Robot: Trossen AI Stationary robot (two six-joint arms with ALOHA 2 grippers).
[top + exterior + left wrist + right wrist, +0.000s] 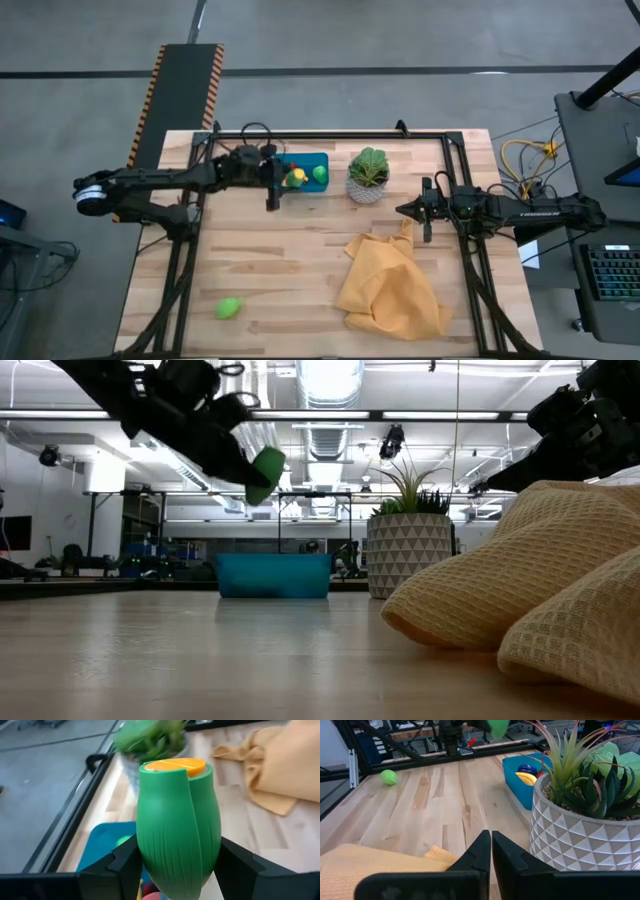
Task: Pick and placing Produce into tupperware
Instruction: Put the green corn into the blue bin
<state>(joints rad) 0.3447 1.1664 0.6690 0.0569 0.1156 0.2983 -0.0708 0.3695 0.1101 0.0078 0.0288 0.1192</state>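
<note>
While the left gripper point(175, 870) pinches a green corn piece point(178, 825) above the tupperware point(304, 171), a lime point(229, 308) lies well apart. The right gripper point(491, 851), fingers pressed together, waits beside the potted plant point(368, 175).

The table point(290, 260) was made of light wooden boards with a black frame around it. A blue tupperware box point(303, 172) sat at the far side, a bit to the left. Just right of it stood a white patterned pot with a green plant point(368, 176). A yellow cloth point(390, 280) lay crumpled near the right. One small green toy fruit point(229, 308) lay alone near the left.
</note>
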